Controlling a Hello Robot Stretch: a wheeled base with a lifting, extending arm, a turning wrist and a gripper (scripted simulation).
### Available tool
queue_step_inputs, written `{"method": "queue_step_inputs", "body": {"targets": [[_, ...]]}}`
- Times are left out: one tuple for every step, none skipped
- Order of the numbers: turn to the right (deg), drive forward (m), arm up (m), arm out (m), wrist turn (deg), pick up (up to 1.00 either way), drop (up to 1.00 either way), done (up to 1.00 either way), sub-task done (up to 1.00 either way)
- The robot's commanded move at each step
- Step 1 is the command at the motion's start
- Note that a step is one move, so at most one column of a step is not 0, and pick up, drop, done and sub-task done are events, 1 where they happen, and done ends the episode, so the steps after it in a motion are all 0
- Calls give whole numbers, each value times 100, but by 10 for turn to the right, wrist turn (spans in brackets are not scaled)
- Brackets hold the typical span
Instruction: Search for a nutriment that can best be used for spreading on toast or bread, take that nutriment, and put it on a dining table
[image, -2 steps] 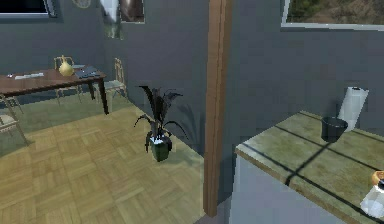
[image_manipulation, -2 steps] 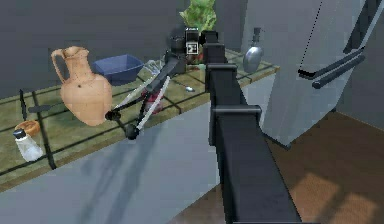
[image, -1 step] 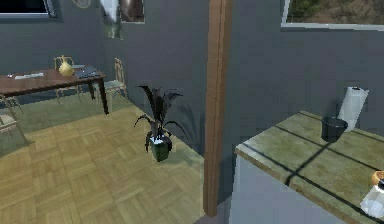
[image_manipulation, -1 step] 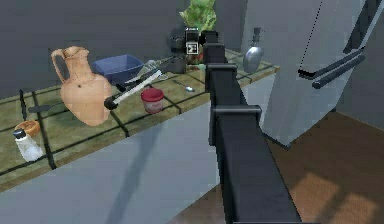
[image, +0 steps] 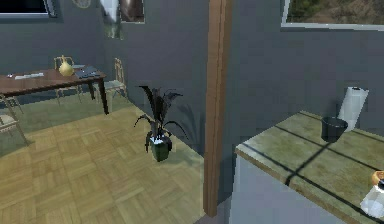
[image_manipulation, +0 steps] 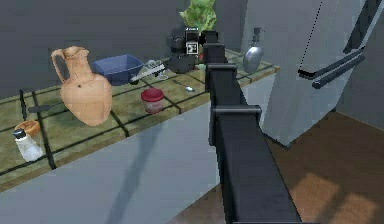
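Note:
A small jar with a red lid (image_manipulation: 152, 98) stands on the tiled counter (image_manipulation: 120, 125), a little toward the near edge. My arm's dark bar reaches out over the counter, and the gripper (image_manipulation: 177, 58) sits beyond the jar near the counter's back. Things lie on the counter behind it, so I cannot tell whether it holds anything. A dark wooden dining table (image: 40, 82) with a yellow vase (image: 66, 68) on it stands at the forward view's far left.
On the counter are a terracotta jug (image_manipulation: 85, 90), a blue bowl (image_manipulation: 118, 67), a small bottle (image_manipulation: 27, 140), a grey bottle (image_manipulation: 255, 52) and leafy greens (image_manipulation: 198, 15). A fridge (image_manipulation: 320, 70) stands beside it. A potted plant (image: 158, 125) and a wooden door frame (image: 213, 100) lie ahead.

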Motion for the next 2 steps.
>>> {"method": "queue_step_inputs", "body": {"targets": [[0,0,0,0,60,0,0,0,0],[0,0,-8,0,0,0,0,0,0]]}}
